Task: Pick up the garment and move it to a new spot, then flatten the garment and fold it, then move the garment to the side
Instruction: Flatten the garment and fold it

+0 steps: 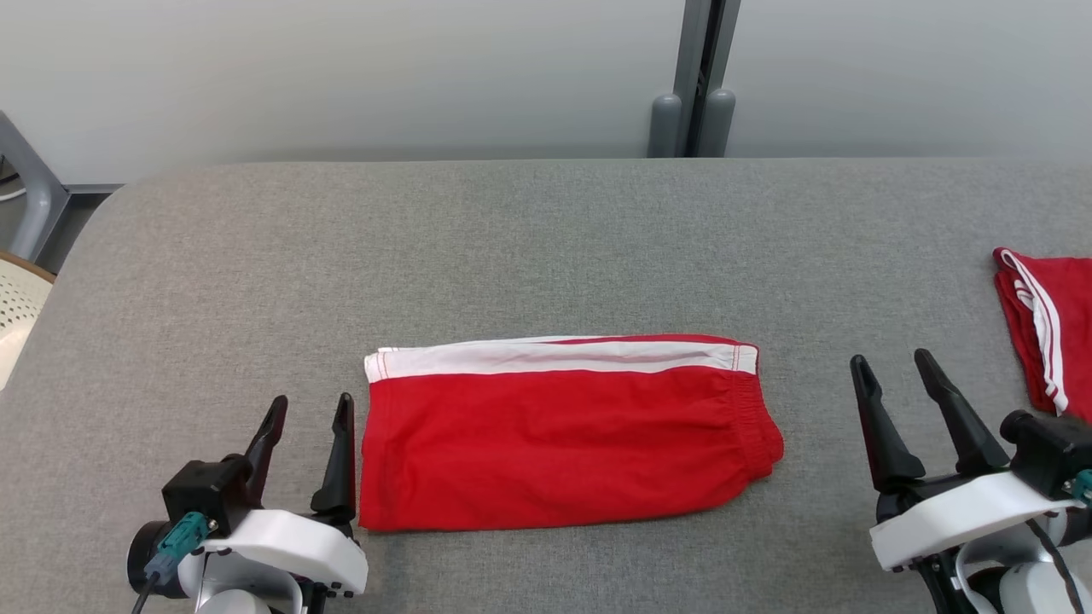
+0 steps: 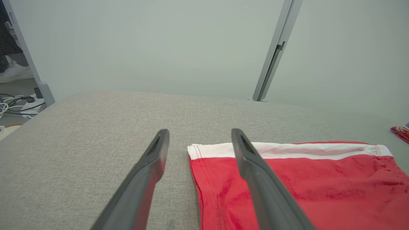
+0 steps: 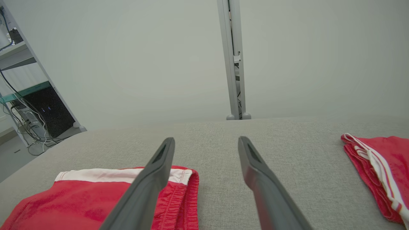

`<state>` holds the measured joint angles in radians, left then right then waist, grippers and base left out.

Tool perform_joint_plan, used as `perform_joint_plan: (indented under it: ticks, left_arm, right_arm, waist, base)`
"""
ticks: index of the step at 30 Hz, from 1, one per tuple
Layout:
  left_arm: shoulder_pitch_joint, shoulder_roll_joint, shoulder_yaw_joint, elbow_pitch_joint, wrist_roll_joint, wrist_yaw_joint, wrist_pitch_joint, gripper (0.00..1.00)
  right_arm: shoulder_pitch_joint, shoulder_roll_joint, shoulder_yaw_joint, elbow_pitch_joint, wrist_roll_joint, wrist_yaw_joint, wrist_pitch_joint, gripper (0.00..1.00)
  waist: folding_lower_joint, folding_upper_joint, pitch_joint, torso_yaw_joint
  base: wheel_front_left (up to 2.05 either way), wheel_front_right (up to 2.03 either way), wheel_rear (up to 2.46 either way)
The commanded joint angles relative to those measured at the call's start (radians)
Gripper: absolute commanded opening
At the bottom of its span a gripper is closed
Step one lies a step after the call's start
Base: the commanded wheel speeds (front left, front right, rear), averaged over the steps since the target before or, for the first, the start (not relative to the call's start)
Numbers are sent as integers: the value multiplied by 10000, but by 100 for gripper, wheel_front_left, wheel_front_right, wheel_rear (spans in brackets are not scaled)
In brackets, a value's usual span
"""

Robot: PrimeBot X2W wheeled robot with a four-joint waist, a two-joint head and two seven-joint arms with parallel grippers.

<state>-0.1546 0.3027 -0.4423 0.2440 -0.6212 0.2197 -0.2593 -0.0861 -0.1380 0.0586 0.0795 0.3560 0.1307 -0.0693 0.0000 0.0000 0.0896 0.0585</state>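
Observation:
The garment (image 1: pixel 563 435), red shorts with a white side stripe, lies folded flat in the middle of the grey table (image 1: pixel 546 239). My left gripper (image 1: pixel 309 408) stands open just left of its left edge, holding nothing. In the left wrist view the garment (image 2: pixel 319 182) lies to the right, partly behind the right finger (image 2: pixel 255 169). My right gripper (image 1: pixel 891 362) is open and empty, off to the right of the waistband end. The right wrist view has the garment (image 3: pixel 80 198) at lower left, beside my gripper (image 3: pixel 206 142).
A second red garment with white stripes (image 1: pixel 1045 328) lies at the table's right edge, also in the right wrist view (image 3: pixel 377 172). A grey post (image 1: pixel 695 81) stands behind the table. A pale basket (image 1: pixel 17 315) sits off the left edge.

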Motion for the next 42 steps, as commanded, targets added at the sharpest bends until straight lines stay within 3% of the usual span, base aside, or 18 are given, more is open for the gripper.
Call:
perform_joint_plan:
  ticks: [1, 11, 20, 29, 36, 42]
  left_arm:
    - [107, -35, 162, -44, 110, 8, -59, 100]
    - [1003, -797, 1259, -859, 1047, -184, -65, 100]
    - [1202, -1178, 1633, -1092, 1523, -369, -67, 100]
    - [1033, -1679, 1839, -919, 1826, -727, -68, 100]
    - [955, -1966, 2114, -730, 1998, -945, -66, 100]
    - [882, -2144, 2281, -580, 2137, -1125, -68, 100]
  right_arm:
    - [-71, 66, 23, 104, -45, 1, -141, 100]
    - [-93, 399, 207, 898, -199, 1, -515, 100]
    - [-834, 387, 69, 2081, -1179, 1, 87, 100]
    - [-2112, 722, 695, 4392, -1550, 0, 523, 100]
    - [-2597, 748, 846, 5989, -1186, 1, 1017, 100]
    - [-3075, 501, 1385, 6598, -558, 1, 1788, 100]
  waist:
    - [0, 0, -96, 61]
    - [0, 0, -285, 218]
    - [0, 0, -213, 241]
    - [0, 0, -12, 505]
    - [0, 0, 207, 778]
    - [0, 0, 325, 825]
  base:
    - [0, 0, 0]
    - [0, 0, 0]
    - [0, 0, 0]
    - [0, 0, 0]
    - [0, 0, 0]
    - [0, 0, 0]
